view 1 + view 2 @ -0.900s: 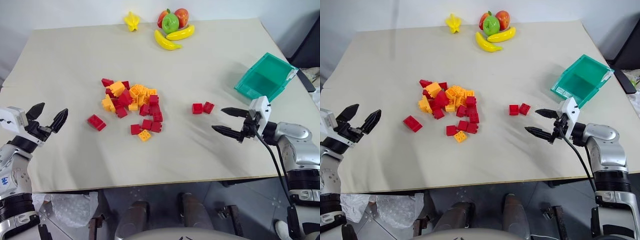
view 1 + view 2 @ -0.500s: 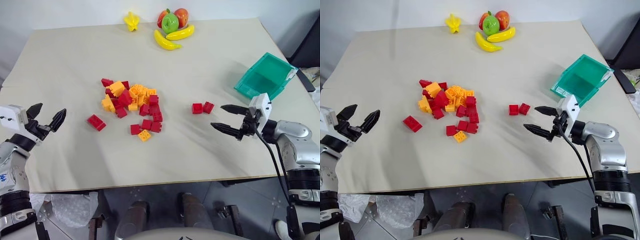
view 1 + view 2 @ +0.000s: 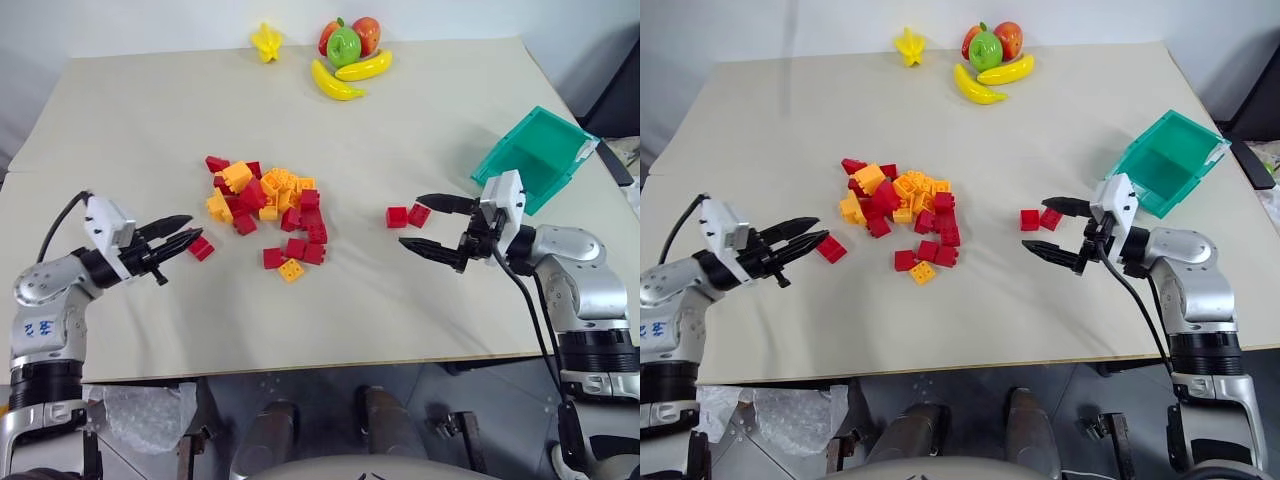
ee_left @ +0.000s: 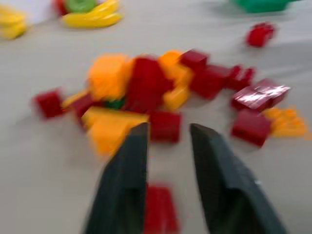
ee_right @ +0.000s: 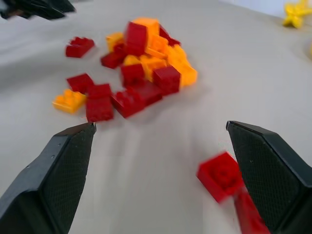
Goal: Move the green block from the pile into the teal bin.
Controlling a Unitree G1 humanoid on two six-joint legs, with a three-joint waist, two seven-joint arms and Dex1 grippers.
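a beige table (image 3: 130,110) carries the pile (image 3: 265,205) of red and orange bricks near its middle, two red bricks (image 3: 407,215) right of the pile, the teal bin (image 3: 540,155) farther right, toy fruit (image 3: 345,55) beyond the pile.

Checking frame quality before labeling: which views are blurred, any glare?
Left wrist view: heavy motion blur, pile smeared, glare patch on one red brick. Right wrist view: pile fairly sharp, near red brick soft. Eye views: sharp, even light, soft shadows by the bin.

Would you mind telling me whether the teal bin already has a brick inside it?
No, the teal bin stands upright near the table's right edge with a bare interior, while the bricks remain in the pile on the table.
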